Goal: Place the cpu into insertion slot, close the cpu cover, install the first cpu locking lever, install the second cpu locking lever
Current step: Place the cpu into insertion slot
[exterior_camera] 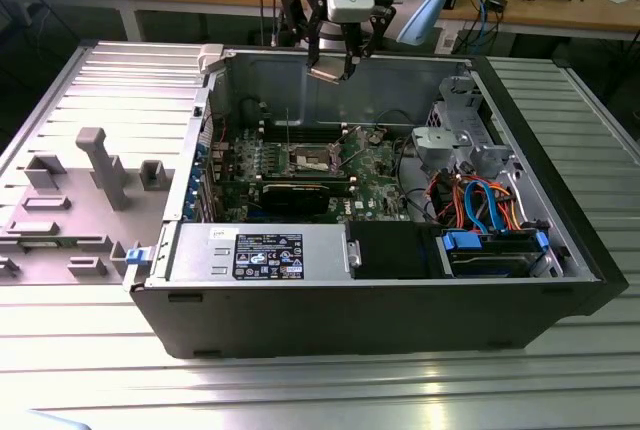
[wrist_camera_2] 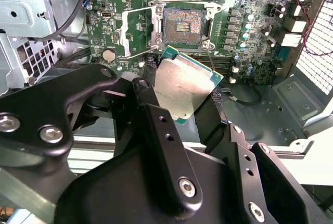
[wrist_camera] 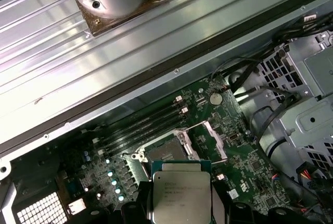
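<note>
The cpu, a small flat square chip with a dull silver-grey metal top, is clamped in the black gripper, well above the tan-gold, silver-framed insertion slot. Because it appears to be held tilted, a corner could be driven into the contacts.

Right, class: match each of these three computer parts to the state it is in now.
1. flat silver-grey square cpu
2. tan-gold square insertion slot
3. thin silver metal cpu cover

A. swung open beside the slot
B. gripped between the black fingers
C. empty, contacts exposed

Pairs: 1-B, 2-C, 3-A
</note>
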{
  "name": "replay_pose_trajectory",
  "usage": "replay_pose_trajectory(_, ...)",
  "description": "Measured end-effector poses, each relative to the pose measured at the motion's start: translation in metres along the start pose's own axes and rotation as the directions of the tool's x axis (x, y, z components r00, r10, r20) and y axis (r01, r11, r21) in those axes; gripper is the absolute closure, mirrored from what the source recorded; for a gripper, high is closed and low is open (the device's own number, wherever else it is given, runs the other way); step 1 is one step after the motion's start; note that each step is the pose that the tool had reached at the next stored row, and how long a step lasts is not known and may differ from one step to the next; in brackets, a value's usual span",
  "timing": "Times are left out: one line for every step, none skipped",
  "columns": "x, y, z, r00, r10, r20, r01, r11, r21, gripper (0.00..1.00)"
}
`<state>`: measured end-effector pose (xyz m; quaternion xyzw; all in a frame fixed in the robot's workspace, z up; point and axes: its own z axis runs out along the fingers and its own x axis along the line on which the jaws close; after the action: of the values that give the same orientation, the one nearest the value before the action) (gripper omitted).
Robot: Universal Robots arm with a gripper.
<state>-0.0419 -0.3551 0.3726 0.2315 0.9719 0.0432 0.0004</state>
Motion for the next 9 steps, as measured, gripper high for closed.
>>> replay_pose_trajectory(0.0000, 0.0000, 0.0000, 1.0000, 0.000, 0.0000, 0.000, 1.0000, 0.0000, 0.46)
replay_pose_trajectory(0.0000, 0.0000, 0.0000, 1.0000, 0.000, 0.0000, 0.000, 1.0000, -0.0001, 0.46)
replay_pose_trajectory(0.0000, -0.0001, 0.0000, 1.0000, 0.000, 0.0000, 0.000, 1.0000, 0.0000, 0.46)
replay_pose_trajectory(0.0000, -0.0001, 0.0000, 1.0000, 0.000, 0.0000, 0.000, 1.0000, 0.0000, 0.46)
replay_pose_trajectory(0.0000, -0.0001, 0.0000, 1.0000, 0.002, 0.0001, -0.002, 1.0000, 0.0000, 0.46)
replay_pose_trajectory(0.0000, -0.0001, 0.0000, 1.0000, 0.006, 0.0005, -0.006, 1.0000, 0.0000, 0.46)
replay_pose_trajectory(-0.0001, -0.0001, 0.0000, 0.9999, 0.011, 0.0009, -0.011, 0.9999, -0.0001, 0.46)
replay_pose_trajectory(0.0000, -0.0001, 0.0000, 0.9999, 0.017, 0.0014, -0.017, 0.9999, -0.0002, 0.46)
replay_pose_trajectory(0.0000, -0.0001, 0.0001, 0.9997, 0.025, 0.0021, -0.025, 0.9997, -0.0004, 0.46)
